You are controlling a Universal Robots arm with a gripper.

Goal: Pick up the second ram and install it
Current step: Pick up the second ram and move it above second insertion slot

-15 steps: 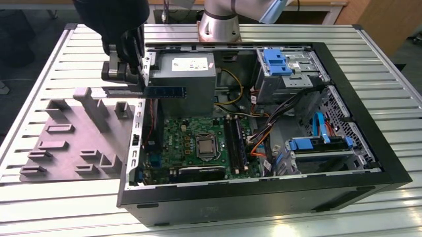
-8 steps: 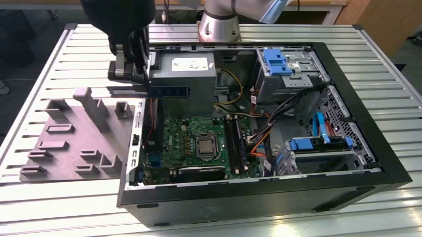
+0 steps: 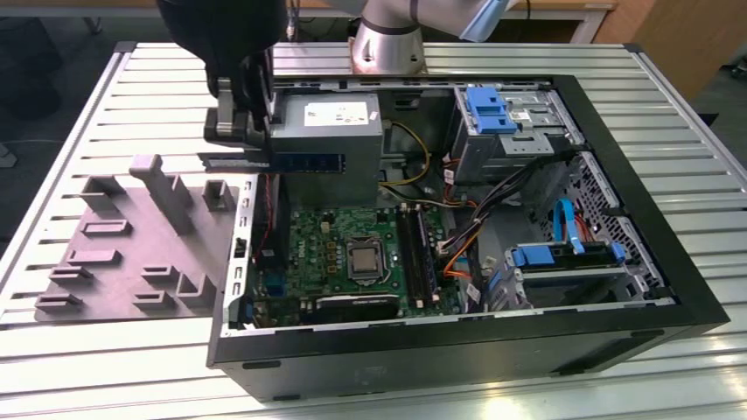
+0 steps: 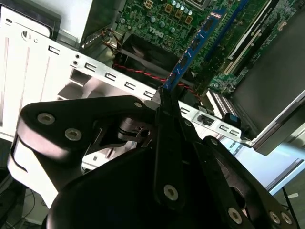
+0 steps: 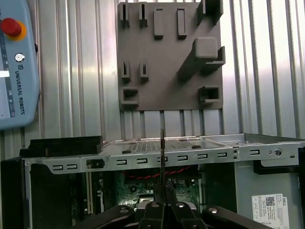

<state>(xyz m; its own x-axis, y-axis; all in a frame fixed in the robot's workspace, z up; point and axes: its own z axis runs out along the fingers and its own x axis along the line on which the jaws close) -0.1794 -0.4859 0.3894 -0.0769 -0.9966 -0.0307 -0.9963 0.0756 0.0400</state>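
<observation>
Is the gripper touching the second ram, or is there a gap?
Touching. In the second wrist view the gripper pinches the second ram near its middle, with no gap; the rest juts out beyond it.

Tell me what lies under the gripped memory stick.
Under the memory stick: the case's metal rail, red wires and green circuit board. The gripper covers the stick's held part.

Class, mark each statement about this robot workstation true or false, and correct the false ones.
1. The gripper is shut on the second ram. True.
2. The second ram sits in a motherboard slot. False: the gripper holds it clear of the motherboard.
3. The computer case lies open. True.
4. The grey fixture plate lies inside the case. False: it lies on the table beside the case.
</observation>
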